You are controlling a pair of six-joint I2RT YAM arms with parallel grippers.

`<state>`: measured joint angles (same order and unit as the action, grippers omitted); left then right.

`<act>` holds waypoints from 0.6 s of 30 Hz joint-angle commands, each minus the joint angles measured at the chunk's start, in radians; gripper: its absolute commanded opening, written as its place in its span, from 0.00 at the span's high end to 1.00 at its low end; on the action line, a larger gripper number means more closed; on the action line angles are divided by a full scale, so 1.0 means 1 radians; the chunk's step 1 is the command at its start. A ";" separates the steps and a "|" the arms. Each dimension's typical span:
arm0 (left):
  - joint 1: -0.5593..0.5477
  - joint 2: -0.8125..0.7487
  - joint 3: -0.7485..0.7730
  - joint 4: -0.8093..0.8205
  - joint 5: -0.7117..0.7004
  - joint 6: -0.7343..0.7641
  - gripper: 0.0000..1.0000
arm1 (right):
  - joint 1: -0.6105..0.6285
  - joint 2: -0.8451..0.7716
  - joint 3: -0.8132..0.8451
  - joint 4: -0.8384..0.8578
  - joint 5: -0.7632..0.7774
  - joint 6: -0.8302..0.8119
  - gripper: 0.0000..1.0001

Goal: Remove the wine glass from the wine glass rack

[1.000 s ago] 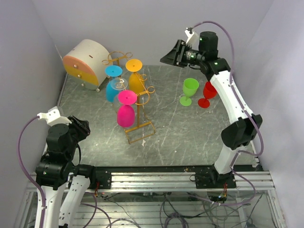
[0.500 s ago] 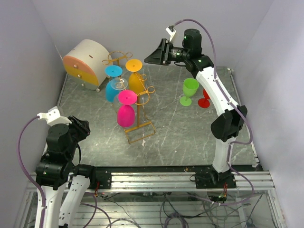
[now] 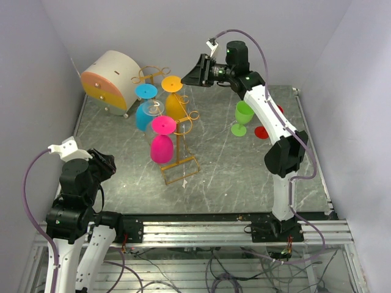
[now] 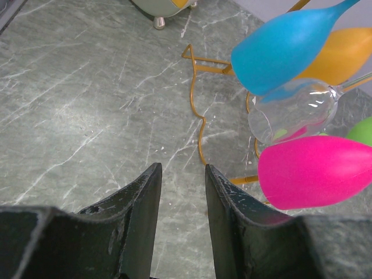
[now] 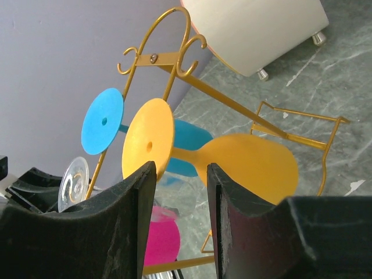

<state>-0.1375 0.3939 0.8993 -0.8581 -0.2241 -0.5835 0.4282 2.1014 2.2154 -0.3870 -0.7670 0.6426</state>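
The gold wire wine glass rack point(image 3: 181, 163) stands mid-table. Orange point(image 3: 175, 101), blue point(image 3: 145, 108), clear point(image 3: 153, 109) and pink point(image 3: 162, 145) wine glasses hang on it upside down. My right gripper point(image 3: 188, 77) is open and empty, high up just right of the orange glass's foot. In the right wrist view the orange glass point(image 5: 250, 165) lies just beyond the fingertips of the gripper point(image 5: 181, 168), its stem lined up with the gap. My left gripper point(image 3: 107, 163) is open and empty, high above the table at the near left. The left wrist view shows the gripper point(image 4: 181, 174) facing the pink glass point(image 4: 317, 171) and the rack point(image 4: 200, 122).
A green glass point(image 3: 243, 116) and a red glass point(image 3: 264, 130) stand on the table at the right, the red one partly behind my right arm. A white-and-orange drum box point(image 3: 109, 82) sits at the back left, close to the rack. Walls enclose the table.
My right arm has swung left from above the green and red glasses to the rack's top by the orange glass. The left arm and the glasses have not moved.
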 commanded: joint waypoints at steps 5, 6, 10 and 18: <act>-0.004 0.003 -0.003 0.026 0.004 -0.001 0.54 | 0.031 0.002 0.043 0.002 0.022 -0.012 0.61; -0.004 0.003 -0.003 0.026 0.005 -0.001 0.54 | 0.034 0.003 0.043 0.001 0.025 -0.013 0.61; -0.003 0.002 -0.003 0.027 0.005 -0.001 0.54 | 0.045 0.009 0.046 -0.003 0.031 -0.016 0.63; -0.004 -0.004 -0.003 0.025 0.005 -0.001 0.54 | 0.055 0.003 0.033 0.006 0.061 -0.016 0.84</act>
<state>-0.1375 0.3939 0.8993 -0.8581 -0.2241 -0.5835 0.4786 2.1029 2.2272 -0.3870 -0.7292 0.6353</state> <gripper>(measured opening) 0.463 0.211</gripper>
